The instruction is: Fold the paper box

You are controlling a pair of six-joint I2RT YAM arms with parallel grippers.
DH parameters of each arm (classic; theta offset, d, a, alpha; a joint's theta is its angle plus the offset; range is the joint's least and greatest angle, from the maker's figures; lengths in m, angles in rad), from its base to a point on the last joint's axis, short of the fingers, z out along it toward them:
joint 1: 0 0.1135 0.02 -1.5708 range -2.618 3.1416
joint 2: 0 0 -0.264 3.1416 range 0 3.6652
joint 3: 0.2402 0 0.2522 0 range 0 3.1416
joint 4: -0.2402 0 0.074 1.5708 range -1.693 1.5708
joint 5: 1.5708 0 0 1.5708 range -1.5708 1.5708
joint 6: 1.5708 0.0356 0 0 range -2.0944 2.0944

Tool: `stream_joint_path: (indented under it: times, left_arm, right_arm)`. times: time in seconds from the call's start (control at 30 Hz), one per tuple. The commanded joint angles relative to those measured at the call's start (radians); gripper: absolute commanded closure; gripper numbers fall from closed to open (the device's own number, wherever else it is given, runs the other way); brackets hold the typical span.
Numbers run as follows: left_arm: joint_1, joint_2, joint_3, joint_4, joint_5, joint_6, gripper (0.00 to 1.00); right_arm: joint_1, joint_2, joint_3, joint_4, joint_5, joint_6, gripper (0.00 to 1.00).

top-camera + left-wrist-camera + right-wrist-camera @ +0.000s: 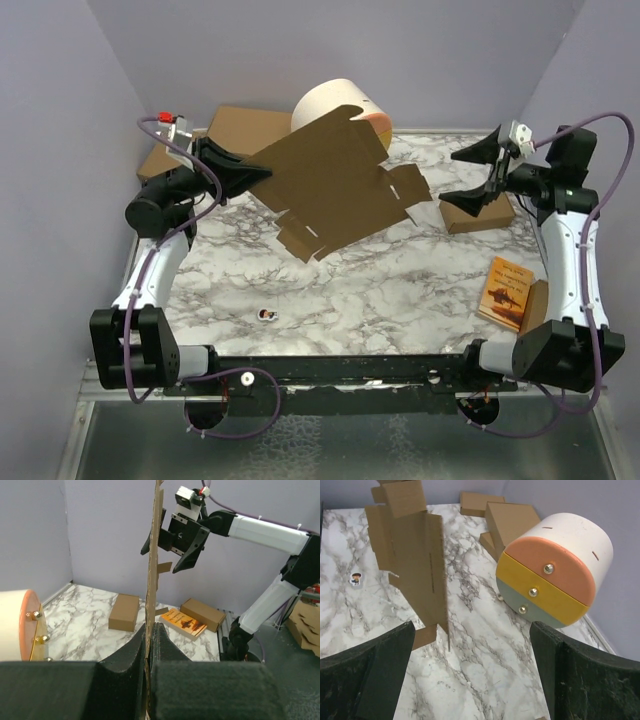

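The paper box (pixel 340 180) is a flat brown die-cut sheet with flaps and slits, held tilted above the marble table at the back centre. My left gripper (pixel 262 170) is shut on its left edge. In the left wrist view the sheet (pixel 152 580) stands edge-on, pinched between the two black fingers (pixel 167 650). My right gripper (pixel 480 175) hangs open to the right of the sheet, apart from it. In the right wrist view its jaws (pixel 472 627) stand wide with only table between them. The sheet (pixel 415 565) lies ahead to the left.
A white cylinder with an orange, yellow and grey end (pixel 335 100) stands behind the sheet. Large brown cartons (pixel 240 125) sit at the back left. A small brown carton (pixel 478 212) lies under the right gripper. An orange book (pixel 505 293) lies at the right edge, a small sticker (pixel 267 316) near the front.
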Motion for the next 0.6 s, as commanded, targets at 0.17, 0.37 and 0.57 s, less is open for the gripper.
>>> stream_joint_path:
  times: [0.17,0.37,0.57]
  left_arm:
    - [-0.092,-0.135,0.040,-0.896,0.027,0.746,1.00]
    - [-0.141,-0.147,0.128,-1.261,0.002,1.068,1.00]
    - [-0.179,-0.134,0.139,-1.265,0.025,1.092,1.00]
  right_arm:
    - [0.202,0.082,0.174,-0.289,-0.111,-0.314,0.00]
    - [0.377,0.114,0.232,-0.177,0.017,-0.141,0.01]
    - [0.408,0.135,0.219,-0.027,-0.002,0.063,0.12]
